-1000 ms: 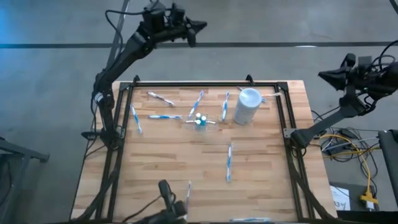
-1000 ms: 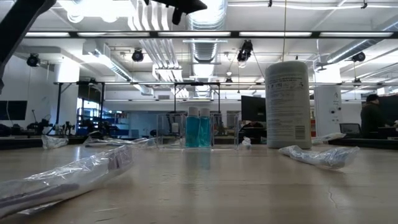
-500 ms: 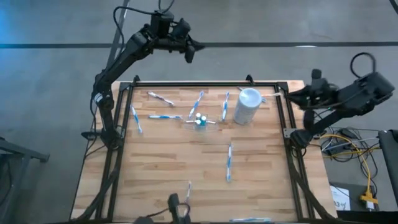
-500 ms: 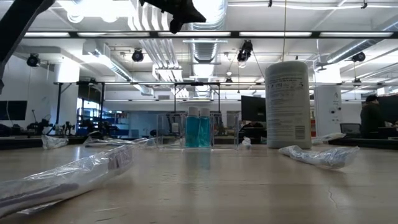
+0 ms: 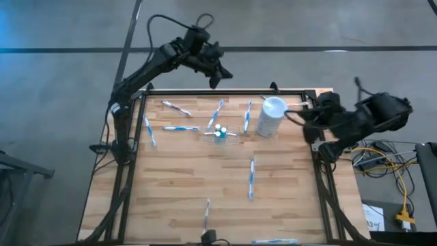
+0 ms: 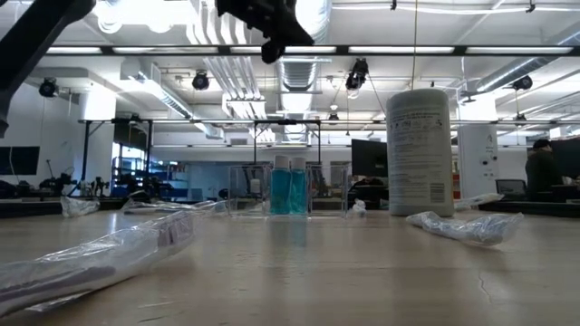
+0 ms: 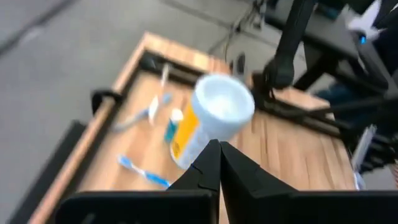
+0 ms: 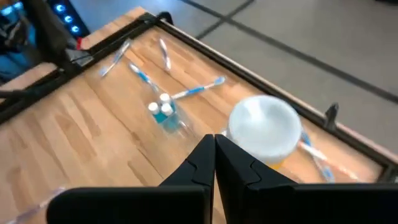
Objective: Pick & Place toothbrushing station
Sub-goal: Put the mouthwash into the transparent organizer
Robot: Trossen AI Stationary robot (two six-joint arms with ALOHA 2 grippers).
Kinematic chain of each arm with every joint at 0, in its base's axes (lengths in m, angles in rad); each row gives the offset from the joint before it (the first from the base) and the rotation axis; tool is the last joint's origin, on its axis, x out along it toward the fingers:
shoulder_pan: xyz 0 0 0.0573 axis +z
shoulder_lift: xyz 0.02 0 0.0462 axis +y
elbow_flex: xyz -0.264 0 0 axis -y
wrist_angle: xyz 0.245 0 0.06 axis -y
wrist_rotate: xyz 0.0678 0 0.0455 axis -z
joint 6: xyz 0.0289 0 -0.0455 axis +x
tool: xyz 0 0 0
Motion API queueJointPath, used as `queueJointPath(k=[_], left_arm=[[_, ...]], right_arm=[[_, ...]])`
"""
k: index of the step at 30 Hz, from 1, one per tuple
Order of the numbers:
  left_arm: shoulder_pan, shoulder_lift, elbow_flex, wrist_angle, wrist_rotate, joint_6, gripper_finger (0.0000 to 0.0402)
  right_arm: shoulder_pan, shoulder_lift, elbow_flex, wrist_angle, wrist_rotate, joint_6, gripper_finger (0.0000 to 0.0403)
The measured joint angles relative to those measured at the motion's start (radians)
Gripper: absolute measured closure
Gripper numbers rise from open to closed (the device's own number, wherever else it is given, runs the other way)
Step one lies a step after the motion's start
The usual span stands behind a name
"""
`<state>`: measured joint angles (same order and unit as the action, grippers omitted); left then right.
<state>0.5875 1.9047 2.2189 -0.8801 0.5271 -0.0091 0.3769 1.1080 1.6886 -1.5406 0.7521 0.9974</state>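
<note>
Both arms have swung inward, the left end effector (image 5: 217, 75) at 12 o'clock and the right end effector (image 5: 295, 116) at 2 o'clock, each pinched together and empty, while toothbrushes (image 5: 251, 177) lie scattered on the table (image 5: 177, 198) around the white cup (image 5: 272, 117) and teal tubes (image 5: 218, 130), unsorted.

Both arms are showing as matte black, built from slim tubular links joined by bulkier rounded joints. A thin black cable is looping free above the left arm and another is curling over the right arm. The left tool (image 5: 217, 76) is ending in two dark wedge-shaped fingers (image 7: 208, 168) tapering to narrow tips; the right tool (image 5: 292, 115) is carrying the same black, angular fingers (image 8: 202, 160).
</note>
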Motion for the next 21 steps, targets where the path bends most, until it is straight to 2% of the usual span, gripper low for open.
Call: queueJointPath(k=[4, 7, 13, 18, 21], left_arm=[[-0.015, 0.056, 0.0, -0.048, -0.006, -0.016, 0.039], [-0.024, 0.102, -0.001, -0.056, -0.052, -0.065, 0.039], [-0.047, 0.152, -0.002, -0.069, 0.02, -0.067, 0.0388], [-0.069, 0.155, -0.002, -0.03, 0.064, -0.026, 0.0384], [-0.084, 0.155, 0.004, 0.029, 0.079, 0.014, 0.0364]], right_arm=[[-0.065, 0.022, -0.069, -0.033, -0.088, 0.034, 0.0394], [-0.109, 0.017, -0.135, -0.03, -0.101, 0.132, 0.0394], [-0.15, -0.016, -0.245, -0.031, -0.101, 0.285, 0.0394], [-0.187, -0.055, -0.331, -0.033, -0.127, 0.293, 0.0394], [-0.19, -0.085, -0.356, -0.029, -0.13, 0.278, 0.0394]])
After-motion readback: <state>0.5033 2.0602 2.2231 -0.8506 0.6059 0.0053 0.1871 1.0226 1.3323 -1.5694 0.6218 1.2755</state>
